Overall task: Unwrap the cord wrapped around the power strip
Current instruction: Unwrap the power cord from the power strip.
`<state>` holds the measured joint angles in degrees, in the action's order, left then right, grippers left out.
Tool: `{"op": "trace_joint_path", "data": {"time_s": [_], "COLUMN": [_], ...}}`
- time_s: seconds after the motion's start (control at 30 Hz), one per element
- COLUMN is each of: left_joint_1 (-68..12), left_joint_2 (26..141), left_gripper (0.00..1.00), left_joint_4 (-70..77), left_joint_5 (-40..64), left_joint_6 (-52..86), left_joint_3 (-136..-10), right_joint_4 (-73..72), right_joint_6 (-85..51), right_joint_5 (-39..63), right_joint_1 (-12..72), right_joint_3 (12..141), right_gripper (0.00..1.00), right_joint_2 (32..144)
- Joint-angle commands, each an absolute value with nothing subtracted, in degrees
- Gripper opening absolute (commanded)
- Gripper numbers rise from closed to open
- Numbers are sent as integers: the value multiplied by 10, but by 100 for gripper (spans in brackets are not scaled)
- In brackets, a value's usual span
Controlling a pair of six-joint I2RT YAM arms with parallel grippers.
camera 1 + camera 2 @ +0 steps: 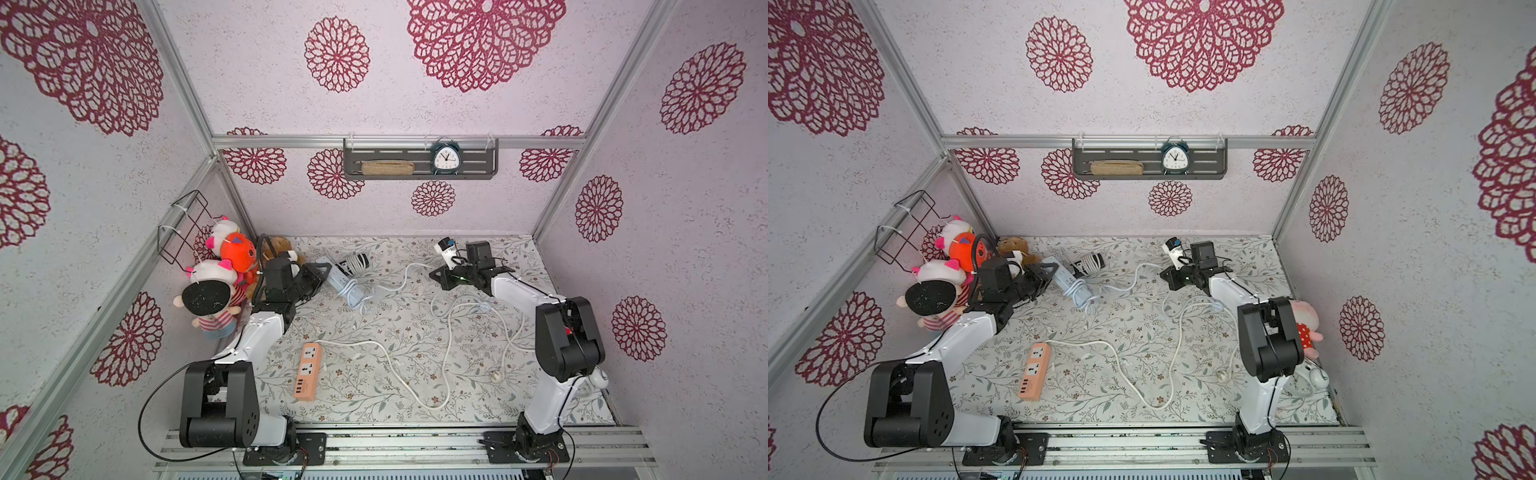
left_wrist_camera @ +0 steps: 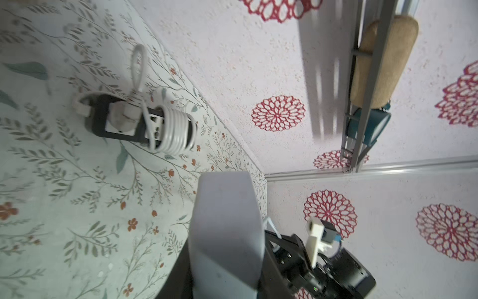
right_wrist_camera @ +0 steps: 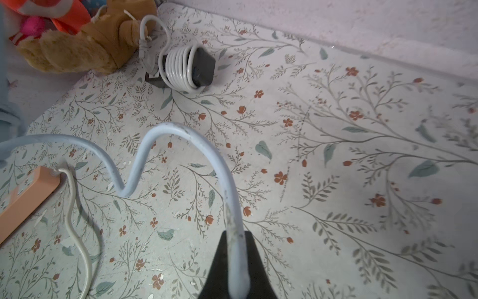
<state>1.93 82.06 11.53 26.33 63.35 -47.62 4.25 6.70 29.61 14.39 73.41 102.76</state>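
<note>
Pale blue plastic makes up the power strip [image 1: 337, 279] that this job looks to be about. It is over the back left of the counter [image 1: 353, 403], close to the soft toys [image 1: 237, 249]. The left tool [image 1: 319, 277] is clamped on one end of it, and in the left wrist view the strip fills the space right in front of the camera. The strip is lifted off the counter. The right tool [image 3: 234, 269] is pinched tight on the strip's cord [image 3: 165, 129], off to the right and well apart from the strip. A long piece of cord runs free between the two, so a good part of the job looks done. But a few loops [image 1: 354, 297] are still wound around the other end of the strip, so it is not finished. I think the cord has to go round the strip some more to get those off. An orange power strip [image 1: 309, 371] lies near the front with its white cord [image 3: 68, 196] stretched out. A black power strip [image 1: 353, 262] near the back is wrapped tight in cord, and no tool touches it.
</note>
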Motion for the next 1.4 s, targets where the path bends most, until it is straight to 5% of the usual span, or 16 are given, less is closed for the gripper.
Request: {"op": "trace_joint_path", "data": {"time_s": [0.0,0.53,0.73,0.77,0.9,1.0,1.17,1.37], "left_joint_1": [56,154,109,92,37,16,-13,-35], "left_joint_2": [819,722,731,735,755,768,793,805], "left_gripper": [0,0,0,0,0,0,0,0], "left_joint_4": [196,192,236,225,206,192,182,192], "left_joint_5": [266,178,145,138,120,111,118,130], "left_joint_6": [682,730,753,743,723,711,699,711], "left_joint_3": [-460,-375,-373,-385,-430,-458,-496,-510], "right_joint_4": [56,41,94,111,204,266,257,172], "right_joint_6": [85,92,121,127,171,201,187,150], "right_joint_5": [271,243,371,394,426,411,410,389], "right_joint_1": [95,-16,36,42,57,77,148,230], "right_joint_3": [710,670,684,689,721,752,791,828], "right_gripper": [0,0,0,4,47,62,73,75], "right_joint_2": [964,969,978,980,974,954,943,1012]}}
